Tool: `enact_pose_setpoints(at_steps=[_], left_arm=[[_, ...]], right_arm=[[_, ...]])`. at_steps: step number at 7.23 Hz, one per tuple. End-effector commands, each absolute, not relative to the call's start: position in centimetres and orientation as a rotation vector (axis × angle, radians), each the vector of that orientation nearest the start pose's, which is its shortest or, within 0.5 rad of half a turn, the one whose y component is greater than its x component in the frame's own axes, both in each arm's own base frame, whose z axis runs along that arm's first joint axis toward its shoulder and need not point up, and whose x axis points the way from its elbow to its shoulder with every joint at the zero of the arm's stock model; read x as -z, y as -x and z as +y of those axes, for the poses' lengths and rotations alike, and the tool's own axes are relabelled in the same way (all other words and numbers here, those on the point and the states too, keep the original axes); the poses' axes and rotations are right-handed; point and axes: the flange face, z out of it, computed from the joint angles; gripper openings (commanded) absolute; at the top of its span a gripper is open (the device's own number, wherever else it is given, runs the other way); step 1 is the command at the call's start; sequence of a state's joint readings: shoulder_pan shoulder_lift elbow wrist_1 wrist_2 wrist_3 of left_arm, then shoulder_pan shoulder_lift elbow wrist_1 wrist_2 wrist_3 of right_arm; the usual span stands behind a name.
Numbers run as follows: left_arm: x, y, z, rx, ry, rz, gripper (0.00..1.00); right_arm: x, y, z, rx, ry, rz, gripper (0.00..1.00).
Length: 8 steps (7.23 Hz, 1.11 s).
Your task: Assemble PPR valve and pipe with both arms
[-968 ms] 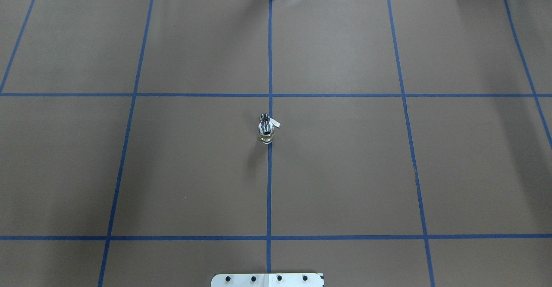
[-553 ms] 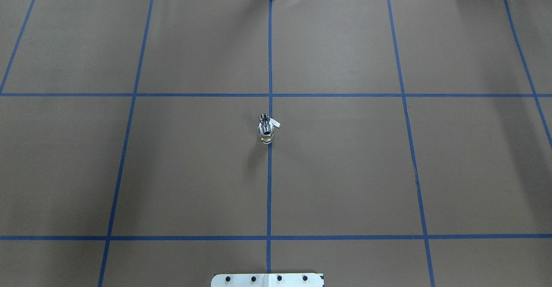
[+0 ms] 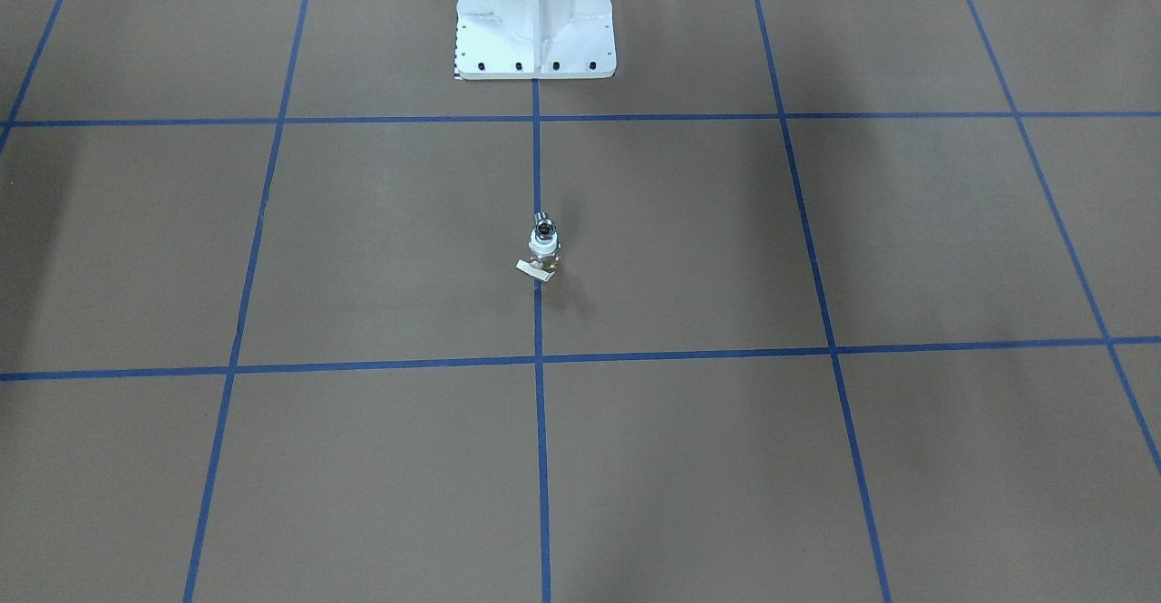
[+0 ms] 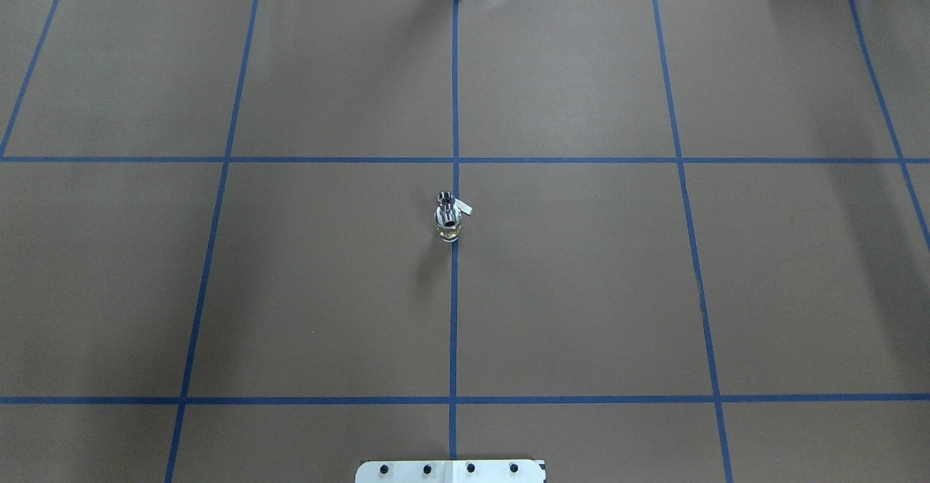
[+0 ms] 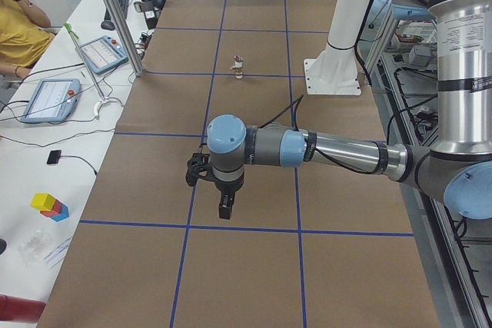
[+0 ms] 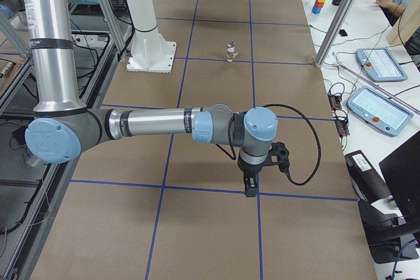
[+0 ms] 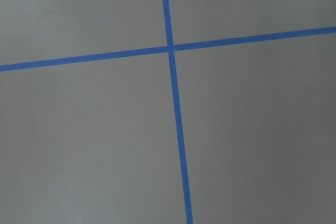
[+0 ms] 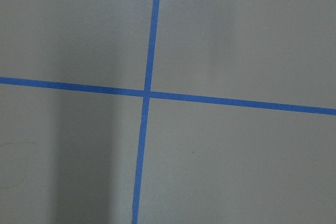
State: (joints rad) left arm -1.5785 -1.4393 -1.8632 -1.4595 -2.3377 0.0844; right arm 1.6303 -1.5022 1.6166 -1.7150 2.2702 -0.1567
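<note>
The valve (image 3: 544, 242) is seen standing upright at the middle of the desk (image 4: 581, 287). It is placed on the blue tape (image 4: 454, 105) line that runs out from the white pedestal (image 3: 535, 14). Its white collar is set above a brass-coloured body. Its whitish tab is laid on the desk at its foot, on the side away from the pedestal. The pipe (image 3: 544, 223) is seen on top of the valve, touching it, with its dark hollow end turned upward. How deeply it is seated cannot be told.

The left arm (image 5: 338, 151) is stretched low over the desk end on the robot's left. The left gripper (image 5: 224, 205) is hung from its wrist and pointed down above the brown cover, near a tape line and well apart from the valve. It is shown in a side view only, so it cannot be told whether its fingers are apart or together. The right arm (image 6: 157, 122) is stretched likewise over the opposite end. The right gripper (image 6: 250, 185) is pointed down above the desk, also well apart from the valve, and its state cannot be told either. In each wrist view, brown cover and one crossing of tape lines are shown.

Two tablets (image 5: 50, 99) are laid on the white bench beside the desk, and a person (image 5: 19, 28) in yellow is seated there.
</note>
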Motion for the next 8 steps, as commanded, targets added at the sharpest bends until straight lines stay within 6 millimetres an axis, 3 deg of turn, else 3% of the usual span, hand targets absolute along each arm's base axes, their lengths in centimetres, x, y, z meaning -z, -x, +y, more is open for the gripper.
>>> enact_pose_setpoints(at_steps=[1,8], left_arm=[[-58.76,6.75,-43.32,-0.092,-0.082,0.764,1.0],[-59.44,6.76,-42.79,-0.086,-0.067,0.763,1.0]], right_arm=[[-62.38,-9.98,-50.79,0.091,-0.045,-0.697,1.0],[-62.05,-9.96,-50.29,0.08,-0.048,-0.695,1.0]])
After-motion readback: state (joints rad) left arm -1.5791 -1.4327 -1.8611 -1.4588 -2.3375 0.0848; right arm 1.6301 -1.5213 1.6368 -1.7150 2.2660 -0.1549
